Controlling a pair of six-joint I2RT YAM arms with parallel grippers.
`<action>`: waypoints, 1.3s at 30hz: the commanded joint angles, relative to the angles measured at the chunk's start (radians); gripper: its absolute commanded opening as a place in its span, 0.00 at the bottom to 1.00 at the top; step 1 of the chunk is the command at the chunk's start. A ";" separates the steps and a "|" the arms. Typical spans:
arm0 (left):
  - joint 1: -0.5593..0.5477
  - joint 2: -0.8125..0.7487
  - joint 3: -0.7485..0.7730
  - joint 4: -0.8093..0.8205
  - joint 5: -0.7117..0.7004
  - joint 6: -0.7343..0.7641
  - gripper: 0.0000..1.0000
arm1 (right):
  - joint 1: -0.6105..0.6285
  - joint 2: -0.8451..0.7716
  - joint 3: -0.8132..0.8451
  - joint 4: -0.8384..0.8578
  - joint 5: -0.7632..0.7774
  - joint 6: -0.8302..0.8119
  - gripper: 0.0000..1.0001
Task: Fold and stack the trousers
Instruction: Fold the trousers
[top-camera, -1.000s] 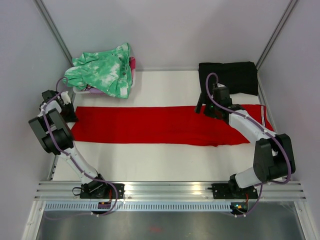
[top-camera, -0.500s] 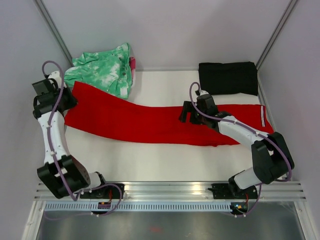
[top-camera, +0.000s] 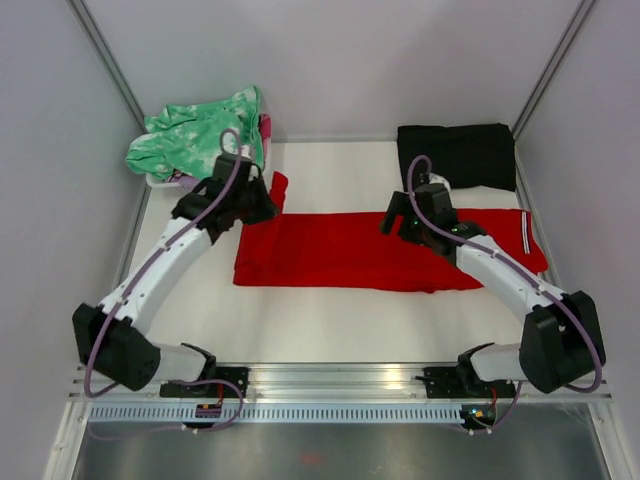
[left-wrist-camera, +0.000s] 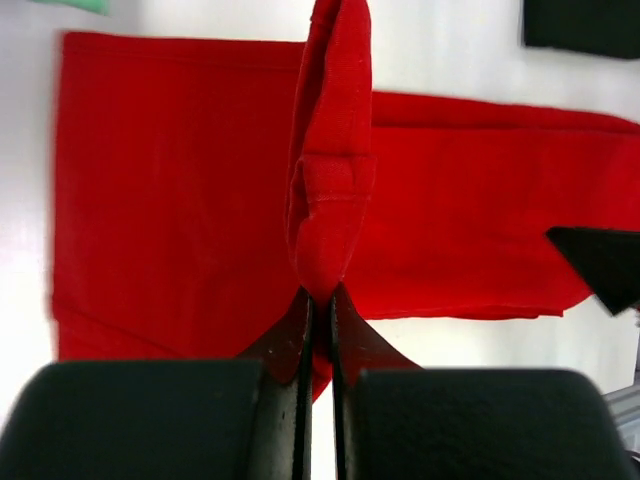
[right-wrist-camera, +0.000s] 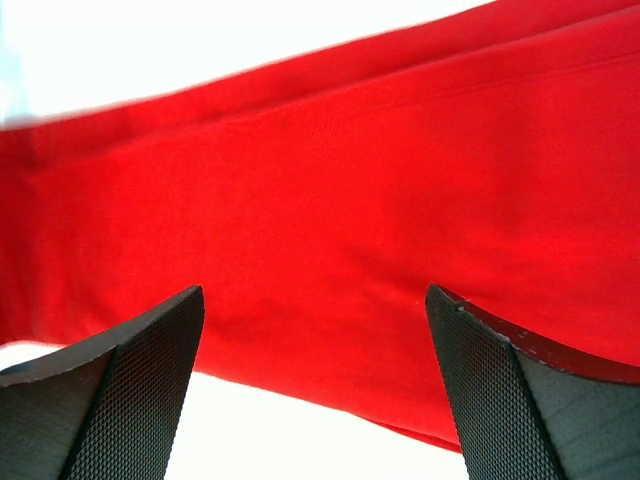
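While the left gripper (left-wrist-camera: 320, 300) pinches the trousers (left-wrist-camera: 180, 180) hem and the right gripper (right-wrist-camera: 315, 340) hangs wide, expect unpinned cloth to drag right.

left gripper (left-wrist-camera: 318, 300) pinches a raised fold of red trousers (left-wrist-camera: 330, 150).

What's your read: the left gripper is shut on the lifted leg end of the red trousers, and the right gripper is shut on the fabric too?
Only half. The right gripper is open, jaws wide apart over the red trousers, gripping nothing; the right wrist view shows it. The left gripper is shut on the lifted leg end.
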 joint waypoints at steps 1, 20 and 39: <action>-0.117 0.106 0.057 0.100 -0.133 -0.175 0.02 | -0.108 -0.078 0.050 -0.110 0.035 0.030 0.98; -0.460 0.603 0.255 0.265 -0.322 -0.463 0.02 | -0.348 -0.209 0.009 -0.234 0.048 -0.096 0.98; -0.549 0.753 0.379 0.269 -0.325 -0.535 0.04 | -0.374 -0.184 0.007 -0.234 0.053 -0.119 0.98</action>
